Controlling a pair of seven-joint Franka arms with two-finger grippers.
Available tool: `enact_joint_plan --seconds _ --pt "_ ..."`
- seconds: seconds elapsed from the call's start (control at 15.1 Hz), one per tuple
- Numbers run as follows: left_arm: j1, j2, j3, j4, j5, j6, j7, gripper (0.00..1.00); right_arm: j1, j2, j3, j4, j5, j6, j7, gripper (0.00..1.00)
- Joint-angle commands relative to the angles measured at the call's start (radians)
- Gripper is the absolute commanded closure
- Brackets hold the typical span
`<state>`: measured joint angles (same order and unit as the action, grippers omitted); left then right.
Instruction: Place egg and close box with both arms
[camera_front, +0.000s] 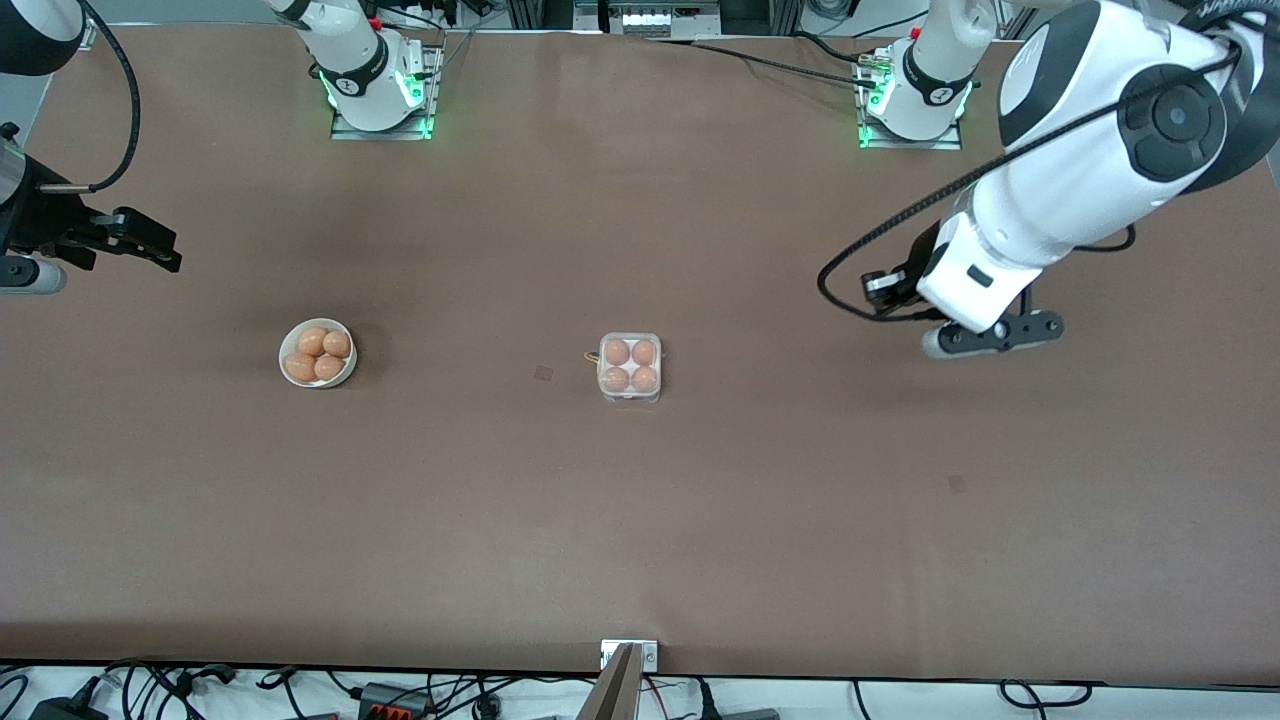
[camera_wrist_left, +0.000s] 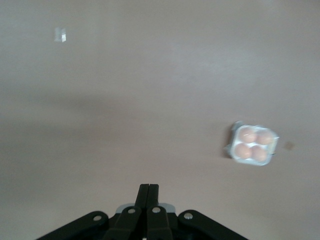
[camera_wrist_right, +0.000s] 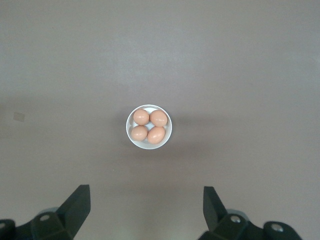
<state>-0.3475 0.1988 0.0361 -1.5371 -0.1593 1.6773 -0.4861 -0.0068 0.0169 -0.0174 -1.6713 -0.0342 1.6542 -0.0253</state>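
The box (camera_front: 629, 367) sits mid-table with a light-brown egg (camera_front: 617, 352) in every cell; its clear lid looks down over them. It also shows in the left wrist view (camera_wrist_left: 254, 144). My left gripper (camera_front: 985, 335) is shut and empty (camera_wrist_left: 148, 186), held above bare table toward the left arm's end, apart from the box. My right gripper (camera_front: 160, 255) is open and empty (camera_wrist_right: 147, 192), held high toward the right arm's end, with the white bowl (camera_wrist_right: 128, 129) of eggs on the table below it.
The round white bowl (camera_front: 284, 352) holds several more eggs toward the right arm's end, level with the box. A small dark patch (camera_front: 543, 373) marks the table beside the box. A metal bracket (camera_front: 629, 655) stands at the table's near edge.
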Motion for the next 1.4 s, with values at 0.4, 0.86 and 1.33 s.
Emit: enact_joint_plan --seconds 0.4,0.86,1.33 --pt "0.034 -0.18 -0.018 -0.284 0.032 0.035 0.063 1.0 0.005 -0.025 -0.004 -0.012 0.016 -0.005 -0.054 0.0" --pt "0.068 -0.191 -0.019 -0.281 0.044 0.018 0.129 1.0 0.005 -0.034 -0.006 -0.015 0.022 -0.011 -0.041 0.0" --pt "0.097 -0.191 -0.013 -0.273 0.044 0.012 0.194 1.0 0.005 -0.055 -0.009 -0.027 0.022 -0.034 0.027 0.0"
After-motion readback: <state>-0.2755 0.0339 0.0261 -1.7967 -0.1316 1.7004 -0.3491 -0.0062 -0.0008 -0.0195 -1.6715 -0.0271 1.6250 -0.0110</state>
